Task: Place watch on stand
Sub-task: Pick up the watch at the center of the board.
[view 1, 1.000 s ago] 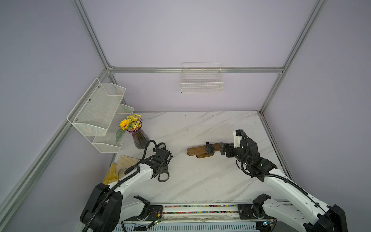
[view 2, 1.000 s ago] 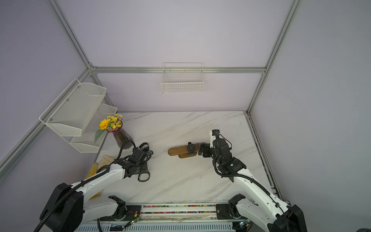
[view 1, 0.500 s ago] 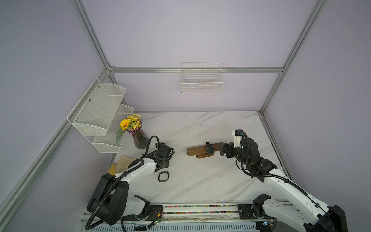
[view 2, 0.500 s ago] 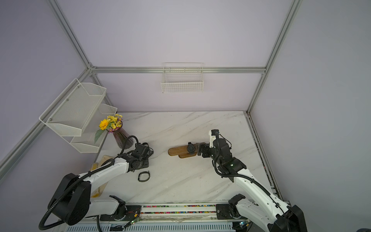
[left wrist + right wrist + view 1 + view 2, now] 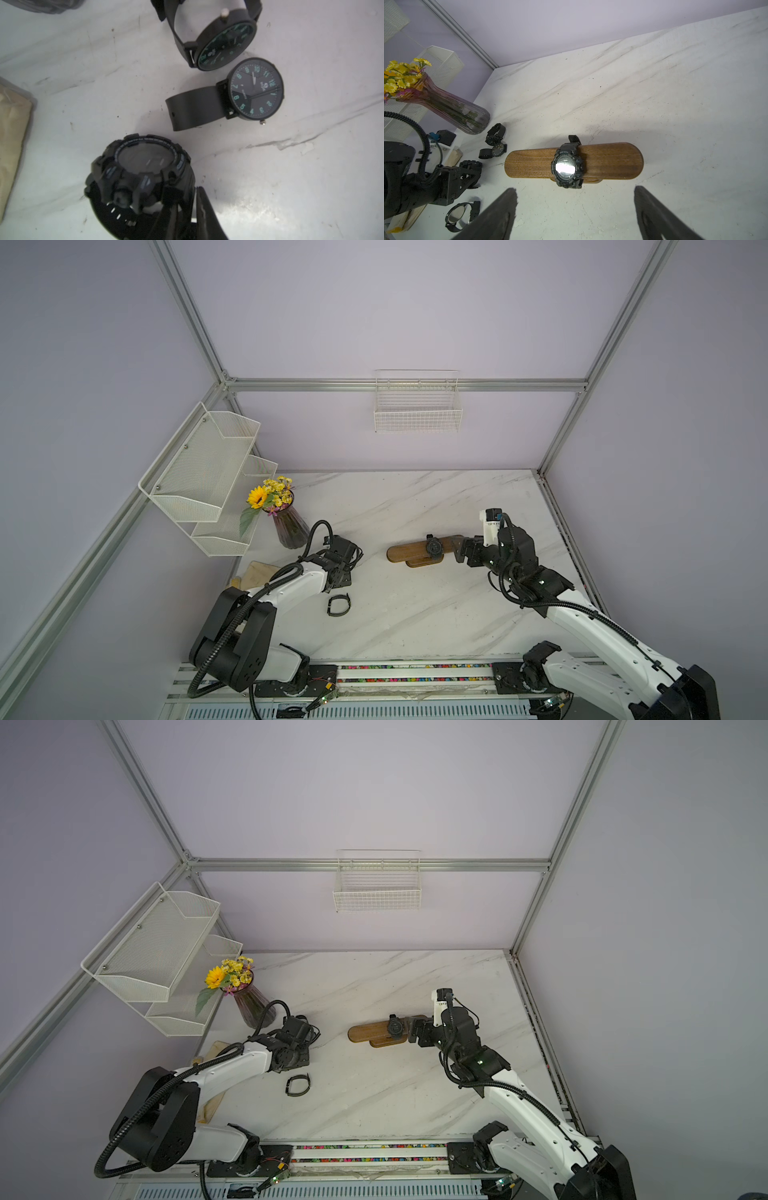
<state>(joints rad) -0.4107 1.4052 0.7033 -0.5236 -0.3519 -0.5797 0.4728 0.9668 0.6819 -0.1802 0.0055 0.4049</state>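
The stand [image 5: 409, 552] sits on the white marble table [image 5: 415, 622], about mid-table and toward the right arm's side. Its dark wooden bar lies level over a smaller oval base. A black sport watch [image 5: 435, 546] is strapped around the bar near its middle, dial facing up.

The right arm [image 5: 582, 614] reaches in low from the right. The right jaws stand wide apart close by the bar's right end. In the right wrist view the two dark fingers [image 5: 500, 214] frame the stand, with bare table between their tips and the wood.

The left arm [image 5: 286, 589] bends over a cluster of watches near the ribbed vase [image 5: 291, 529] of yellow flowers, and it hides them in both top views. In the left wrist view the left jaws are pinched in on the strap of a chunky watch [image 5: 143, 166], with one finger inside the band's loop and the other outside it. The dial is tilted up; whether the watch has left the table I cannot tell. Just beyond it lies a face-up dial watch [image 5: 256, 91] with green numerals, and a tilted dial watch [image 5: 226, 41] of the same kind stands on its edge, their cases almost touching.

A slim watch [image 5: 338, 605] lies alone on the table nearer the front edge, just beside the left arm's wrist.

A white mesh shelf [image 5: 199, 472] hangs on the left wall and a wire basket [image 5: 417, 418] on the back wall
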